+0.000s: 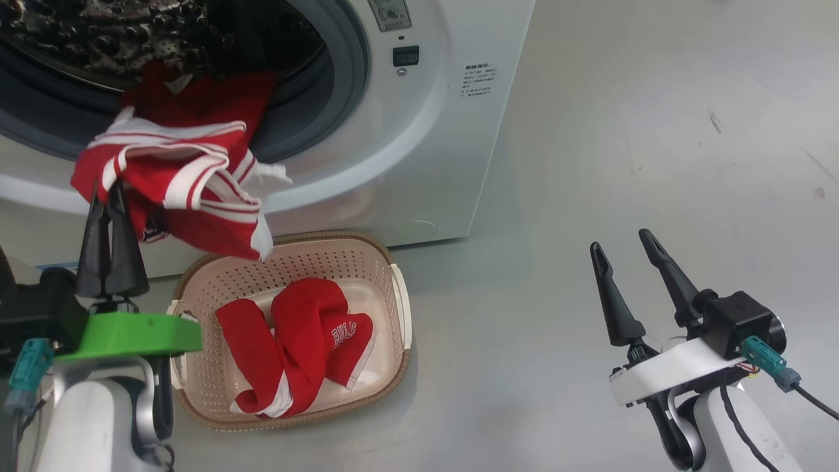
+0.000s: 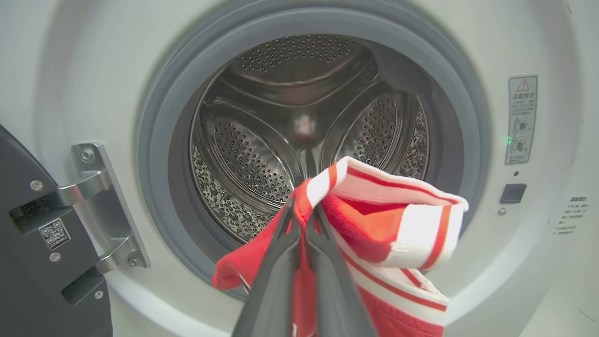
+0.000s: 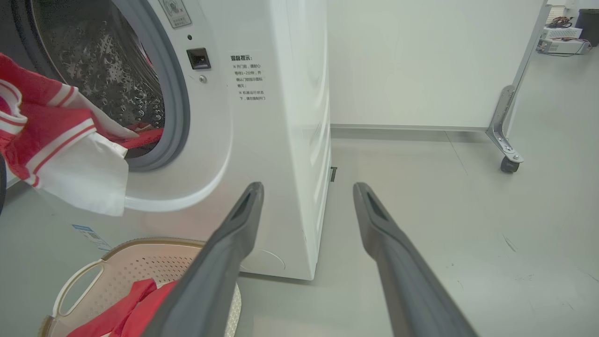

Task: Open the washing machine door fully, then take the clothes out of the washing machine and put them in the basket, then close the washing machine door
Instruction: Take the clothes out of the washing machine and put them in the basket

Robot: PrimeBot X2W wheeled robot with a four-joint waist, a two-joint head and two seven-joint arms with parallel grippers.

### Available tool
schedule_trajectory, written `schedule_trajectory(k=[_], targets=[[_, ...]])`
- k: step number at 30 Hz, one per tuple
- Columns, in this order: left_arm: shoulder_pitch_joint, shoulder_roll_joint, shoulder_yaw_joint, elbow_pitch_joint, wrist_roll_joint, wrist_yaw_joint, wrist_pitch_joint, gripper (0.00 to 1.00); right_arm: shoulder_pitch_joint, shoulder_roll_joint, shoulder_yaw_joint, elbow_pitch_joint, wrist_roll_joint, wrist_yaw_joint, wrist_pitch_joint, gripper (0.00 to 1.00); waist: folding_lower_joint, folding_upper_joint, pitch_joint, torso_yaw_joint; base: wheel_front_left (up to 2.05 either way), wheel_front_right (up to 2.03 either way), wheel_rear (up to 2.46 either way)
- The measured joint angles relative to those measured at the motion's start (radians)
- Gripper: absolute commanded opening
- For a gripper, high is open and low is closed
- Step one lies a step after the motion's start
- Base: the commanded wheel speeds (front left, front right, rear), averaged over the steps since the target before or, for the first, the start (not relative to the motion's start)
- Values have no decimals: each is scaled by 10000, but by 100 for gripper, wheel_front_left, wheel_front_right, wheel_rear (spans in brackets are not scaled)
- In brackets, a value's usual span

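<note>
Red with white stripes: the jersey (image 1: 177, 177) is clamped in your left tool (image 1: 108, 193), both fingers shut on a fold, at 9 o'clock of the head view. Its upper end trails back over the grey rubber ring (image 1: 347, 85) into the washing machine (image 1: 426, 164). The drum (image 2: 262, 154) top is cut off in the head view, and in the left wrist view the cloth hides the drum's lower lip at 6 o'clock. The hem overlaps the basket (image 1: 373, 269) far rim in the head view; the right wrist view puts it clear above. Basket sits on the floor (image 1: 623, 131) just beside the machine front, 6 o'clock, with a second red garment (image 1: 295, 341) crumpled inside, lettering partly readable, about "BULLS". Your right tool (image 1: 619, 240), 4 o'clock, stands spread and empty over floor. Cropped at 8 o'clock of the left wrist view, the washing machine door (image 2: 28, 262) gives you a dark slab and metal hinge (image 2: 100, 206); how far it's swung, can't tell.
</note>
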Motion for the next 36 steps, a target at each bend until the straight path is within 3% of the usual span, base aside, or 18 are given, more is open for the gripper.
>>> schedule_trajectory(k=[14,36], targets=[[1670,-140,-859,268,-416,-263,681,0,668,54,297,-44,-2,-92,2,100,0,0,-1004,250,0,0,0],[1701,-247,-1789,2420,-593,-453,1429,0,626,88,558,-583,-2,-88,71,100,0,0,-266,-185,0,0,0]])
